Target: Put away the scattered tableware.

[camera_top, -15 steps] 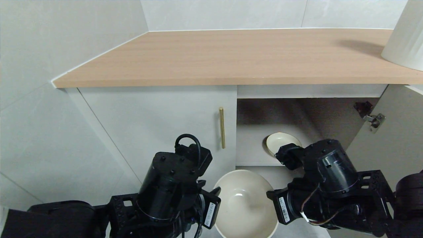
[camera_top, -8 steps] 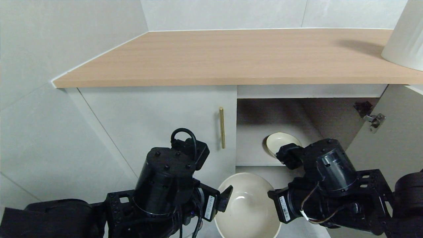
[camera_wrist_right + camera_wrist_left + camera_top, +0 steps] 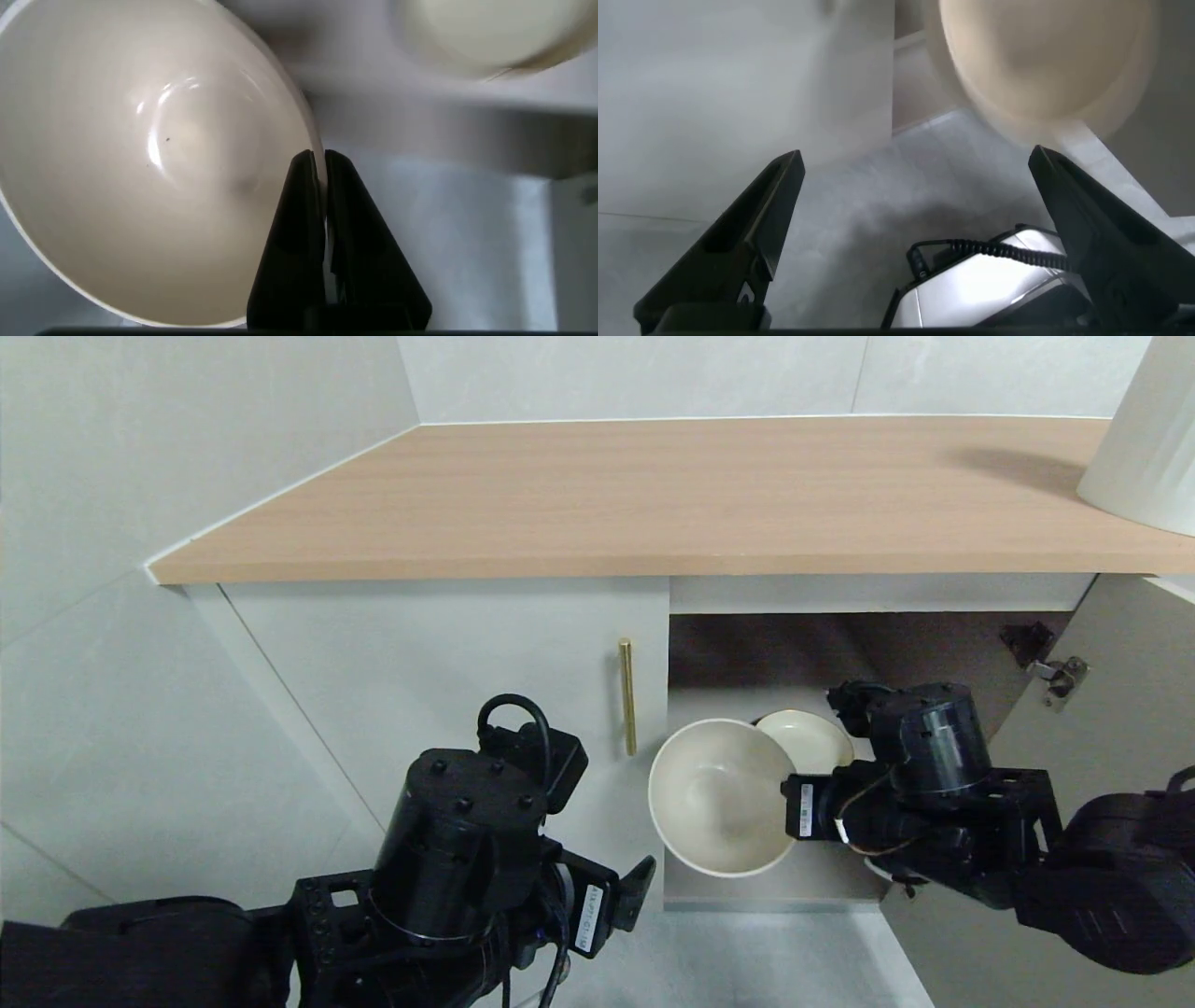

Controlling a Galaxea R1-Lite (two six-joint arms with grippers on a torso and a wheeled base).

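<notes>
A large cream bowl (image 3: pixel 714 798) hangs tilted in front of the open cabinet, beside the shelf's front edge. My right gripper (image 3: pixel 784 800) is shut on its right rim; the right wrist view shows both fingers (image 3: pixel 301 201) pinching the rim of the bowl (image 3: pixel 159 159). A smaller cream bowl (image 3: pixel 810 737) rests on the cabinet shelf just behind it, also seen as the small bowl (image 3: pixel 486 33). My left gripper (image 3: pixel 915 163) is low and to the left, open with nothing between its fingers, one finger (image 3: pixel 639 889) showing below the large bowl (image 3: pixel 1046 65).
The cabinet's left door is shut, with a brass handle (image 3: pixel 627 695). The right door (image 3: pixel 1111 728) stands open on its hinge (image 3: pixel 1060 677). A wooden countertop (image 3: pixel 653 495) runs above, with a white cylinder (image 3: pixel 1144 439) at its right end. Grey floor (image 3: pixel 747 961) lies below.
My right gripper has carried the large bowl forward, to the cabinet opening. The left gripper opened wide and stayed about where it was, clear of the bowl.
</notes>
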